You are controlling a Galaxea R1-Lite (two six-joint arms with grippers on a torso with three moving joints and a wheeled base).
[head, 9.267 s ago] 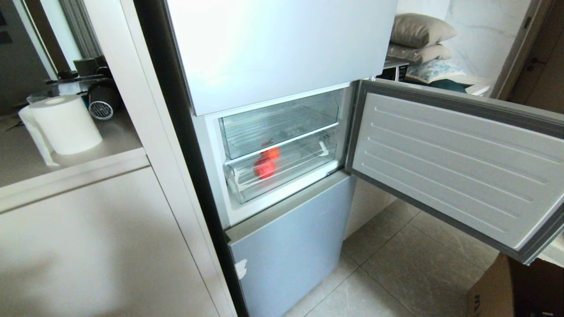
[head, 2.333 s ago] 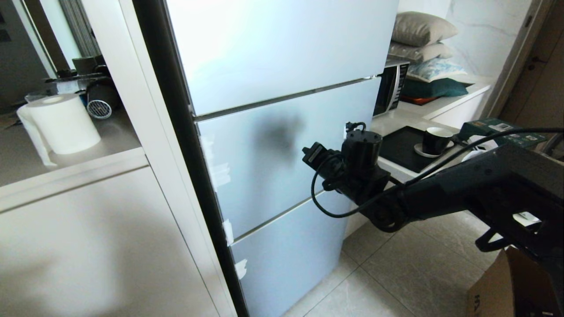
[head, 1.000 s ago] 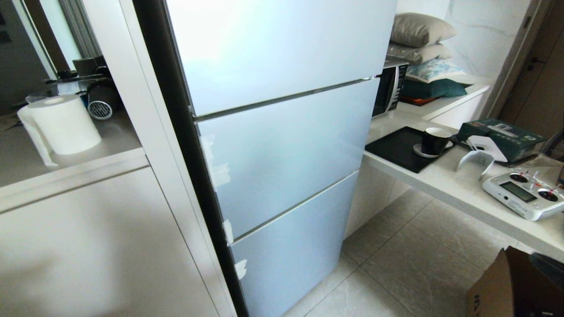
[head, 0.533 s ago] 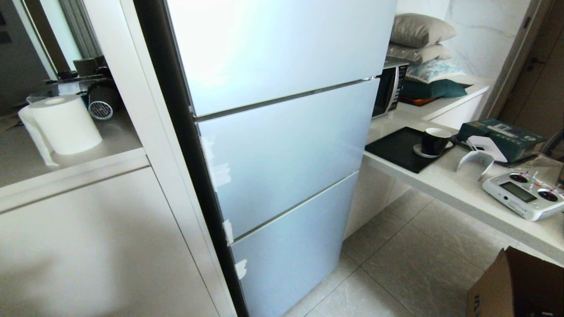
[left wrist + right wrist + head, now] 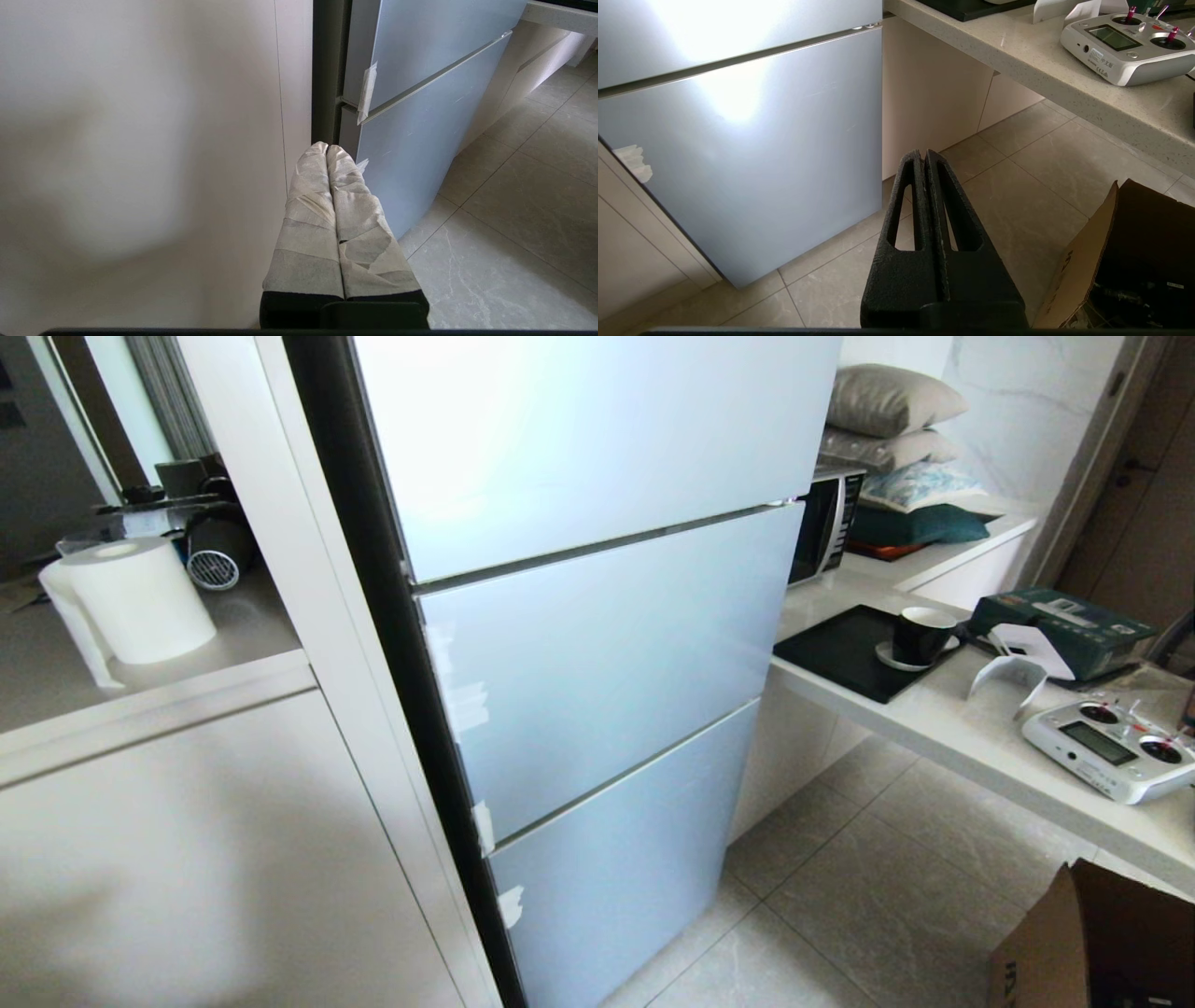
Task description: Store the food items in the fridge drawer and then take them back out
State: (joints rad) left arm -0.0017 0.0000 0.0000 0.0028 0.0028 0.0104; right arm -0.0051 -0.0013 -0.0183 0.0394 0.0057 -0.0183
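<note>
The pale blue fridge [image 5: 597, 635] stands with all of its doors shut, so the fridge drawer and the food items are hidden. Neither arm shows in the head view. My left gripper [image 5: 327, 148], its fingers wrapped in whitish tape, is shut on nothing and hangs low by the fridge's dark left edge [image 5: 327, 70]. My right gripper [image 5: 923, 154], black, is shut and empty. It points at the tiled floor [image 5: 1017, 186] to the right of the fridge's lowest door [image 5: 738, 163].
A stone counter [image 5: 980, 747] runs to the right of the fridge, bearing a black tray with a cup [image 5: 920, 635], a green box [image 5: 1064, 630] and a white remote controller [image 5: 1106, 747]. An open cardboard box [image 5: 1092, 943] sits on the floor. A paper roll [image 5: 135, 602] stands left.
The right arm, which reached to the shut middle door two seconds ago, has dropped out of the head view. A last dark trace of it at lower right has gone within the past second.
</note>
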